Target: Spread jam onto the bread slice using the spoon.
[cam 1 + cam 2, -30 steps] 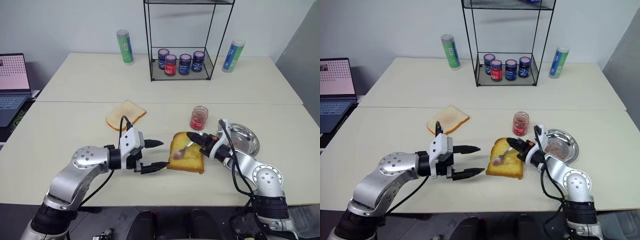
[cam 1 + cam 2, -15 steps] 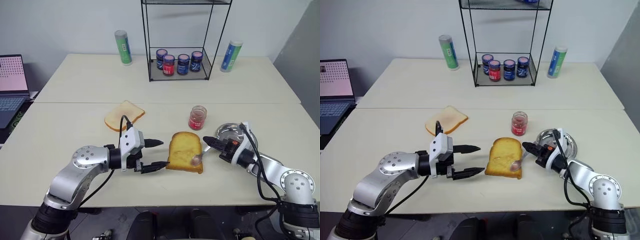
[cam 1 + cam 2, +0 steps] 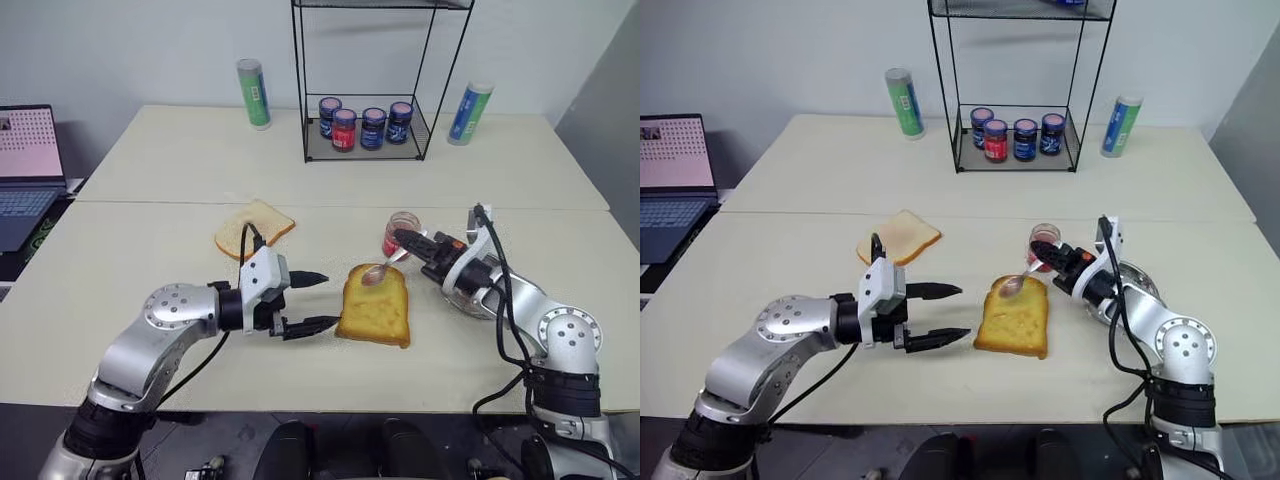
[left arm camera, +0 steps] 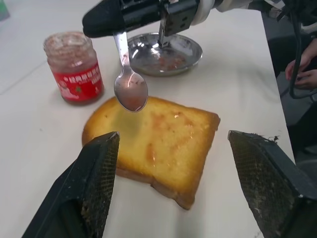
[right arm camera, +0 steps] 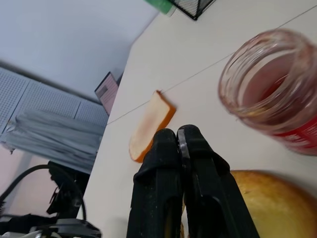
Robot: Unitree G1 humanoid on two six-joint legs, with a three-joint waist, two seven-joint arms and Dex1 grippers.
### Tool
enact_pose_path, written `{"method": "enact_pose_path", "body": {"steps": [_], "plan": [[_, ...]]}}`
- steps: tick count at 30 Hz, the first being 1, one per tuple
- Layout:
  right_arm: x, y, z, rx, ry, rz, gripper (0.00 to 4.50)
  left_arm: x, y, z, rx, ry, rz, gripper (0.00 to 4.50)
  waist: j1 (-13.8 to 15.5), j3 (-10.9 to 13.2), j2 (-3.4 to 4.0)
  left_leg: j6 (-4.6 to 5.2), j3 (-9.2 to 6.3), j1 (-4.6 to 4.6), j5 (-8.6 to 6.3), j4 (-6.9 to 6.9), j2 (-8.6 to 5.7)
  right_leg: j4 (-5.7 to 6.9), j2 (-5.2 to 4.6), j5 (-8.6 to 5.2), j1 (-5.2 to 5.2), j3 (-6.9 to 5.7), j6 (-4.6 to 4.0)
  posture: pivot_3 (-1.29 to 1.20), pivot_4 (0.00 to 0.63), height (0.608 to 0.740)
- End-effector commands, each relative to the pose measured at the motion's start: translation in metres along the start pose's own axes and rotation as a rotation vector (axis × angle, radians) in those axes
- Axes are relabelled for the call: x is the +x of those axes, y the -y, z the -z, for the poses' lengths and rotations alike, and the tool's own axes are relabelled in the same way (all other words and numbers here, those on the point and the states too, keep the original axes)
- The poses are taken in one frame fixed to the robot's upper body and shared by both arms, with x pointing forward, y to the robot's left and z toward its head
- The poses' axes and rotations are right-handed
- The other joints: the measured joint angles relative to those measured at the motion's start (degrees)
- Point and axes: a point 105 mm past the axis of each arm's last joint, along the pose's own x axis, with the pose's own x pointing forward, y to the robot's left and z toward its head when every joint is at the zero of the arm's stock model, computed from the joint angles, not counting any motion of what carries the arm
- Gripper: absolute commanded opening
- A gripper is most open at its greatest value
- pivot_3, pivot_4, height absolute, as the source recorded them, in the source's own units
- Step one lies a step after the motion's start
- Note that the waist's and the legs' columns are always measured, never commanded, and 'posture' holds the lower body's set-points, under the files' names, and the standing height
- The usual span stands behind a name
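Right gripper [image 3: 408, 243], jaws clamped on the spoon [image 4: 130, 84], held its smeared bowl above the bread [image 3: 375, 307], beside the jam [image 3: 399, 232], probably about to put the spoon down. Left gripper [image 3: 310, 300] waited, jaws wide, beside the bread on the counter [image 3: 150, 240].

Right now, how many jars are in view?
5. Four stand in a row on the bottom shelf of the wire rack at the back. One open jam jar sits on the table beside the bread slice. None looks hidden.
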Motion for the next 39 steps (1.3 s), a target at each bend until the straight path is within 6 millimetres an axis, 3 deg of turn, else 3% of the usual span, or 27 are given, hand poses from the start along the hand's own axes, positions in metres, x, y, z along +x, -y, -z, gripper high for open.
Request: {"method": "enact_pose_path", "body": {"steps": [1,6,9,12,17,27,39], "plan": [[-0.024,-0.010,-0.037,-0.061,0.122,-0.014,0.03,0.007,0.001,-0.034,0.077,0.062,0.056,3.66,0.3,0.0,0.00,0.00,0.01,0.00,0.00,0.00,0.00,-0.01,0.00,0.00,0.00,0.01,0.01,0.00,0.150,0.740],[-0.057,0.003,-0.073,-0.143,0.243,0.098,0.03,0.031,0.003,-0.047,0.127,0.060,0.142,3.66,0.4,0.0,0.00,0.00,0.03,-0.01,0.00,-0.01,-0.02,-0.05,0.04,0.00,0.01,0.03,0.01,0.00,0.150,0.740],[-0.081,0.032,-0.085,-0.194,0.286,0.223,0.03,0.061,0.004,-0.041,0.154,0.051,0.197,3.66,0.4,0.0,0.02,0.00,0.03,0.00,0.00,-0.02,0.01,-0.03,0.08,0.00,0.01,0.04,0.01,0.00,0.150,0.740],[-0.093,0.060,-0.082,-0.199,0.283,0.318,0.03,0.086,0.001,-0.043,0.156,0.090,0.207,3.66,0.5,0.0,0.03,0.00,0.02,0.02,0.00,-0.01,-0.01,-0.05,0.33,0.00,0.06,0.05,0.01,0.00,0.150,0.740],[-0.099,0.093,-0.074,-0.198,0.253,0.391,0.03,0.108,0.007,-0.040,0.164,0.105,0.254,3.66,0.0,0.0,0.07,0.01,0.13,0.04,0.00,0.02,0.08,-0.02,0.44,0.02,0.01,0.22,0.02,0.00,0.150,0.740],[-0.102,0.126,-0.071,-0.152,0.243,0.421,0.03,0.113,0.014,-0.033,0.131,0.118,0.246,3.66,0.2,-0.1,0.17,0.01,0.11,0.08,0.00,0.03,0.11,0.00,0.49,0.02,0.03,0.21,0.02,0.00,0.150,0.740],[-0.102,0.136,-0.086,-0.078,0.312,0.419,2.74,0.112,0.011,-0.031,0.123,0.113,0.225,3.66,0.4,-0.1,0.21,0.00,0.12,0.07,0.00,0.03,0.09,0.00,0.46,0.02,0.03,0.21,0.02,0.00,0.150,0.740]]}}
